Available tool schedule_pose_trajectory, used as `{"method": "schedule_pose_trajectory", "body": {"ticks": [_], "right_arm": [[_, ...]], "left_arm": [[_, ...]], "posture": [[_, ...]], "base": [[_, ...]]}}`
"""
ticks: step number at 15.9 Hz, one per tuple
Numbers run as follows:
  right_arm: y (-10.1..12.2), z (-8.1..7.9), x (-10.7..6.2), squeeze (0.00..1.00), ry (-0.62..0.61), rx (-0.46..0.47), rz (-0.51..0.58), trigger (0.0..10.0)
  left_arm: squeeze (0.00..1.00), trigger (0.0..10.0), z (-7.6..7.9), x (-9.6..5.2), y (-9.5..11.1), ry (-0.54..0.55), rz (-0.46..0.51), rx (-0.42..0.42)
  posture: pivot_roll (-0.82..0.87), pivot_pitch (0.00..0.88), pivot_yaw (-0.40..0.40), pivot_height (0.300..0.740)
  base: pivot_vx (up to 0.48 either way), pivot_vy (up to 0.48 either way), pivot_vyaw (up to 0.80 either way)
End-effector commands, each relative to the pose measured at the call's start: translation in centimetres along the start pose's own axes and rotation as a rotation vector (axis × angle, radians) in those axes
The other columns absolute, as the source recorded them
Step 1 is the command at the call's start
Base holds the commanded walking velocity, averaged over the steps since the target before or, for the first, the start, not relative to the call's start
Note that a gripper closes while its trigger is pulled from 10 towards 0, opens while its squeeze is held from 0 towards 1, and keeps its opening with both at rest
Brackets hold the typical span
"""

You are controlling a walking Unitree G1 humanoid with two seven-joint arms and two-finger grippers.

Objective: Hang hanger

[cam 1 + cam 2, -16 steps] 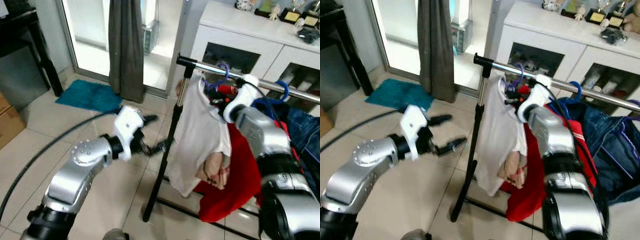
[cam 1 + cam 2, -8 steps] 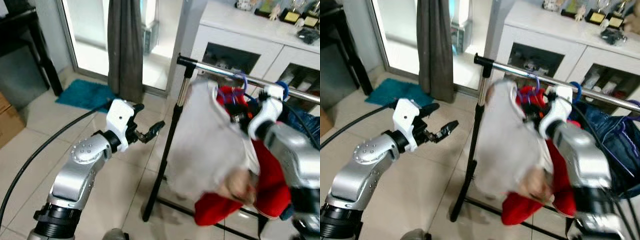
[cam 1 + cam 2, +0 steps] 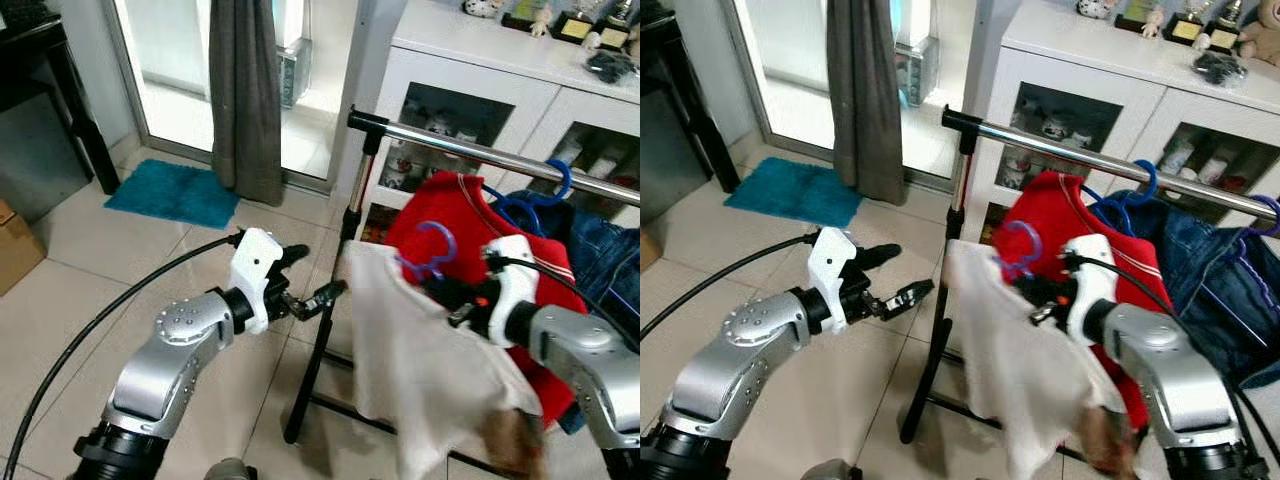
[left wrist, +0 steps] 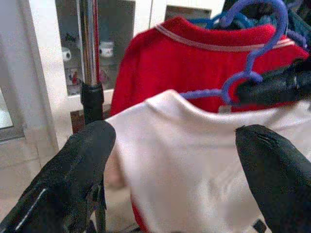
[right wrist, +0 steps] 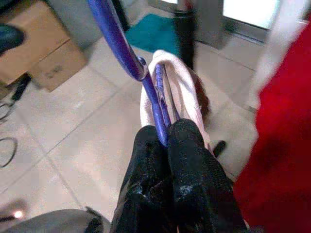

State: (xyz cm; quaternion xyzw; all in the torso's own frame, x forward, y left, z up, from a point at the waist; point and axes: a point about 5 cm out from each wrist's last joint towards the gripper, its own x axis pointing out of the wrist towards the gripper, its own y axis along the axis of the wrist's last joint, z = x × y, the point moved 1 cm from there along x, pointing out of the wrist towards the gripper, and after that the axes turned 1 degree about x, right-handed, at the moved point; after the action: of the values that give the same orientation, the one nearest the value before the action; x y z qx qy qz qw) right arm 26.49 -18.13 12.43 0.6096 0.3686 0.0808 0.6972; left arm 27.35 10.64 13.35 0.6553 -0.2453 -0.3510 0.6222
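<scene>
Rail (image 3: 470,152): our landmark, a chrome bar on a black stand before the white cabinet (image 3: 480,75).
Hanger (image 3: 428,250): purple, carrying a white shirt (image 3: 420,370); we see it below and in front of the rail, off it.
Right gripper (image 5: 163,141): we have its fingers clenched on the hanger's neck.
Left gripper (image 3: 318,290): fingers spread, beside the rail's stand, near the shirt's shoulder.
Red shirt (image 3: 450,210): hangs on the rail behind the hanger.

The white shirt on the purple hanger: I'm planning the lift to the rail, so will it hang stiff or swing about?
The white shirt is likely floppy: it drapes in loose folds below the purple hanger. It will probably swing, since the right tool grips only the hanger. It looks light, thin cloth, and may brush the red shirt.
</scene>
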Motion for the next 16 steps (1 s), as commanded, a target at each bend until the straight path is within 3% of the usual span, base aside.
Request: {"method": "schedule_pose_trajectory", "body": {"ticks": [1, 4, 5, 6, 7, 16], "right_arm": [[1.3, -0.7, 0.2, 0.00, 0.049, -0.044, 0.041, 0.0], [2.1, -2.4, 0.9, 0.00, 0.135, -0.067, 0.061, 0.0], [2.3, -3.0, 1.3, 0.00, 0.166, -0.076, 0.063, 0.0], [2.6, -3.3, 1.5, 0.00, 0.182, -0.083, 0.066, 0.0], [2.9, -3.5, 1.8, 0.00, 0.203, -0.096, 0.068, 0.0], [4.3, -3.9, 2.3, 0.00, 0.269, -0.098, 0.104, 0.0]], "left_arm": [[1.00, 10.0, 0.1, 0.4, 0.4, 0.007, 0.010, 0.001], [1.00, 10.0, -0.1, 0.7, 1.0, 0.018, 0.032, 0.129], [0.90, 10.0, 0.2, 0.7, 1.4, -0.050, 0.043, 0.253], [0.31, 10.0, 0.5, 0.5, 1.2, -0.125, 0.015, 0.335], [0.00, 10.0, 0.7, 0.4, 0.5, -0.219, -0.046, 0.443], [0.00, 10.0, -0.5, 0.9, -0.2, -0.358, -0.133, 0.670]], "posture": [[-0.01, 0.000, -0.117, 0.740], [-0.02, 0.000, -0.117, 0.740], [-0.02, 0.000, -0.122, 0.740], [-0.02, 0.000, -0.125, 0.740], [-0.02, 0.000, -0.128, 0.740], [-0.01, 0.000, -0.143, 0.740]], "base": [[0.000, 0.000, 0.00], [0.000, 0.000, 0.00], [0.000, 0.000, 0.00], [0.000, 0.000, 0.00], [0.000, 0.000, 0.00], [0.000, 0.000, 0.00]]}}
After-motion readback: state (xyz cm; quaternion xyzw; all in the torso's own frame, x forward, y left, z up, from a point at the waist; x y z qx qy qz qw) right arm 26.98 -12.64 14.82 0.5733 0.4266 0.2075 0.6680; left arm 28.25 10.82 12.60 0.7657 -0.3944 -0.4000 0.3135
